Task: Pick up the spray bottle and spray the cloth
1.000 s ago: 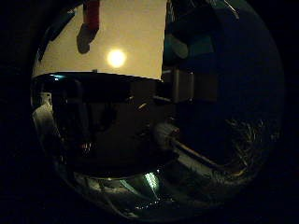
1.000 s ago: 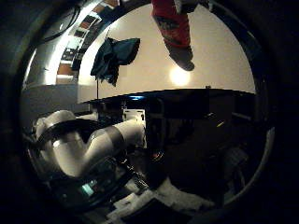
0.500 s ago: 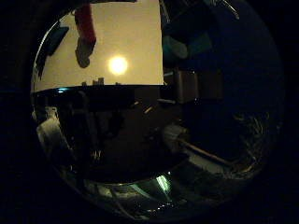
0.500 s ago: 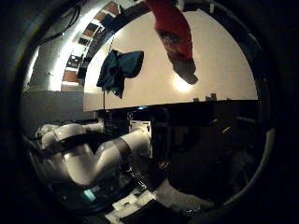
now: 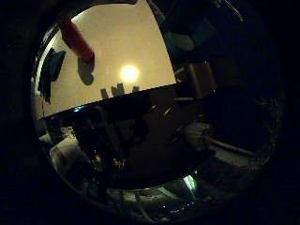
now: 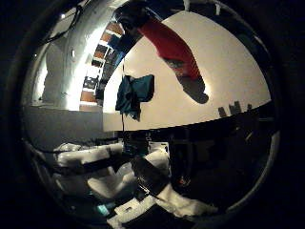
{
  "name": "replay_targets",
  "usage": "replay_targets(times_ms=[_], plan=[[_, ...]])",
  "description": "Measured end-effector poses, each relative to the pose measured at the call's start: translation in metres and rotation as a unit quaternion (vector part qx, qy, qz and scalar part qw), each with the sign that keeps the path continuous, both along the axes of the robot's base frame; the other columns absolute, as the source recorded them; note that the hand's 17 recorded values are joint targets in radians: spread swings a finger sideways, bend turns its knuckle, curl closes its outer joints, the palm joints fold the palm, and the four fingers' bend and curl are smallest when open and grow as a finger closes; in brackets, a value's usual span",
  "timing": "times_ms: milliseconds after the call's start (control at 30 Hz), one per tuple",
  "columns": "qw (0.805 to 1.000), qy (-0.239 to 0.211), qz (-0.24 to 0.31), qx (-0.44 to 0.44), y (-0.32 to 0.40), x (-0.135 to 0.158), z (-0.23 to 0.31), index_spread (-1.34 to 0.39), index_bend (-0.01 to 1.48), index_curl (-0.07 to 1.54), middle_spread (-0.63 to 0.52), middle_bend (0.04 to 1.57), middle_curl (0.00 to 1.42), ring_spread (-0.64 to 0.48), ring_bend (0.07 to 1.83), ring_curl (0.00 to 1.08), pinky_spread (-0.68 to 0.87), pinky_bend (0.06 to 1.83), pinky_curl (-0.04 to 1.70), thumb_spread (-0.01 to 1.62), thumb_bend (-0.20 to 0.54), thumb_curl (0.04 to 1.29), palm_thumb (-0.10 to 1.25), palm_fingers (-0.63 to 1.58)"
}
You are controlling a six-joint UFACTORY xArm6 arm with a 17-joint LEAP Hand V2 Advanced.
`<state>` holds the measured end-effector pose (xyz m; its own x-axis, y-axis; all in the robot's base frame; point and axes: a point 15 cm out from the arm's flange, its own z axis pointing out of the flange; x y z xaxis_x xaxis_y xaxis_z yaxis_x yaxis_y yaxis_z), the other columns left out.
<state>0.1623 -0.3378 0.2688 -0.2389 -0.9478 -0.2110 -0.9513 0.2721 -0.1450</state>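
Two things stand on the pale, smooth desk (image 6: 238, 71): a red spray bottle (image 6: 174, 50) and a dark teal cloth (image 6: 135, 95). The bottle is a long, slim, rounded body with a darker head at one end and a printed label partway along; it stands well in from the desk's near edge and casts a dark shadow at its base. The cloth lies crumpled in soft folds beside it but clearly apart, closer to a side edge of the desk, with one corner trailing towards the near edge. The desk top is matt and even, with a straight front edge and a few small dark shadows along it.

The little finger side view adds a bright round glare on the desk top between the bottle and the near edge, which the thumb side view leaves out. The thumb side view more clearly shows the white arm segments (image 6: 109, 171) below the desk edge. Whether the hand's fingers are spread or curled cannot be told; neither the bottle nor the cloth is in its hold.
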Motion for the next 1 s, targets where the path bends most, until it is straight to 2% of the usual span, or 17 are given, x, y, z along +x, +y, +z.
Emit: replay_targets(times_ms=[367,633,1000], plan=[[0.996,-0.046,-0.024,0.072,0.0,0.016,-0.039,-0.18,0.14,0.23,0.16,0.33,0.34,0.18,0.61,0.28,0.37,0.68,0.26,1.06,-0.024,0.28,0.42,0.07],[0.986,-0.124,-0.034,0.104,0.003,0.045,-0.043,-0.16,0.14,0.24,0.15,0.34,0.35,0.18,0.61,0.27,0.37,0.66,0.25,1.07,-0.023,0.29,0.45,0.08],[0.976,-0.162,-0.056,0.136,0.003,0.062,-0.054,-0.15,0.14,0.24,0.17,0.33,0.34,0.18,0.61,0.26,0.36,0.65,0.25,1.07,-0.024,0.3,0.46,0.08]])
